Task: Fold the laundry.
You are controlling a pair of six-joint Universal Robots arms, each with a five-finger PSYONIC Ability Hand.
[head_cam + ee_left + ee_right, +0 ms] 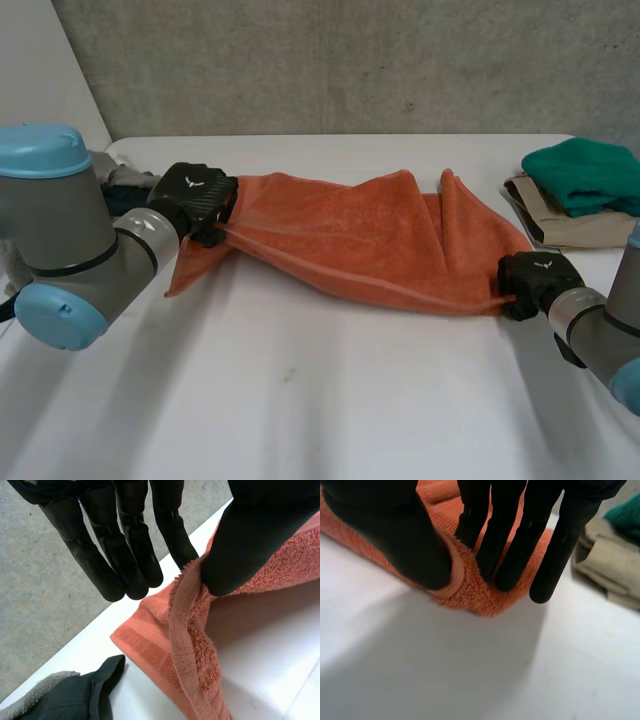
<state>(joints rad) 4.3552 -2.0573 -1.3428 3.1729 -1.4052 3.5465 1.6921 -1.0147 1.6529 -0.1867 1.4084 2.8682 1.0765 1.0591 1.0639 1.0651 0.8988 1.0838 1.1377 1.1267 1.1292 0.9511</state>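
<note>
The orange towel (370, 235) lies stretched across the white table (300, 400) between both hands. The left hand (195, 200) pinches the hem at one end, thumb against a finger and the other fingers straight. The right hand (535, 282) grips the opposite near corner, thumb and fingers closed on it. Beyond the right hand, a green cloth (585, 172) rests on a beige cloth (560, 228).

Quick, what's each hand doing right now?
Left hand: shut, pinching an edge of the orange towel.
Right hand: shut, pinching a corner of it.
</note>
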